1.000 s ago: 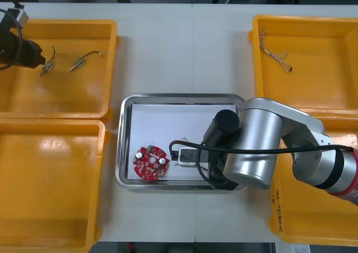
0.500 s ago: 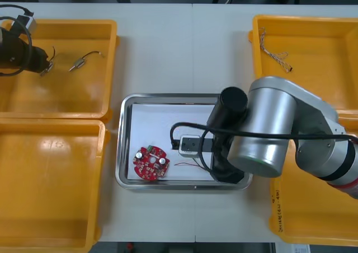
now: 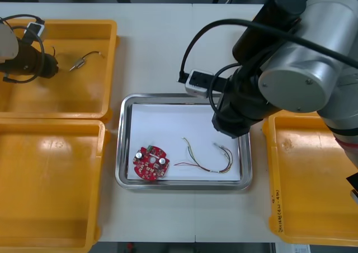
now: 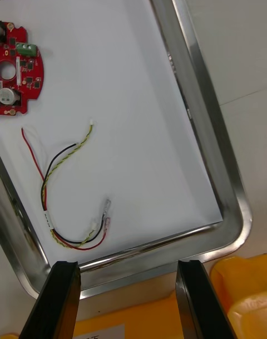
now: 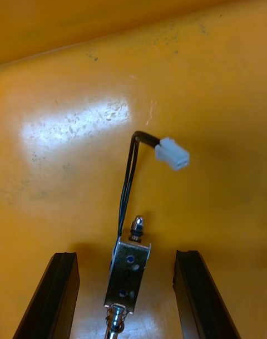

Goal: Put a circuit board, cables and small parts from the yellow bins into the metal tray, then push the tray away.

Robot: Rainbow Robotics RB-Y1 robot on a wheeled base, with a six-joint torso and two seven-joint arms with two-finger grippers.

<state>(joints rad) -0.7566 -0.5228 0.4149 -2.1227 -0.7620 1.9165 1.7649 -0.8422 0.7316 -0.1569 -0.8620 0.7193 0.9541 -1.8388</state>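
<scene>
Right arm [image 3: 302, 68] risen and drawn back toward 1 o'clock of the tray [image 3: 124, 152]; a second ago it crouched low over the tray's 4 o'clock corner. The right pincer [image 4: 128, 272] now hangs above the tray's rim, fingers wide apart and holding nothing. The cable [image 3: 204, 159] that the arm had covered lies free on the white liner at 4 o'clock, its red wire end close to the board [image 3: 150, 163] at 8 o'clock. Reading: board and cable are delivered, while small parts and the push are still to do. At 10 o'clock on the counter [image 3: 168, 51], inside the far left bin [image 3: 84, 96], the left pincer [image 5: 125, 258] has moved in over a part [image 5: 127, 272]. Its fingers are spread, one on either side of the part, apparently not yet gripping it. A second part [image 3: 84, 60] lies near, toward 3 o'clock of that pincer. Count: one tray, one board, one cable, two parts, four bins in sight.
</scene>
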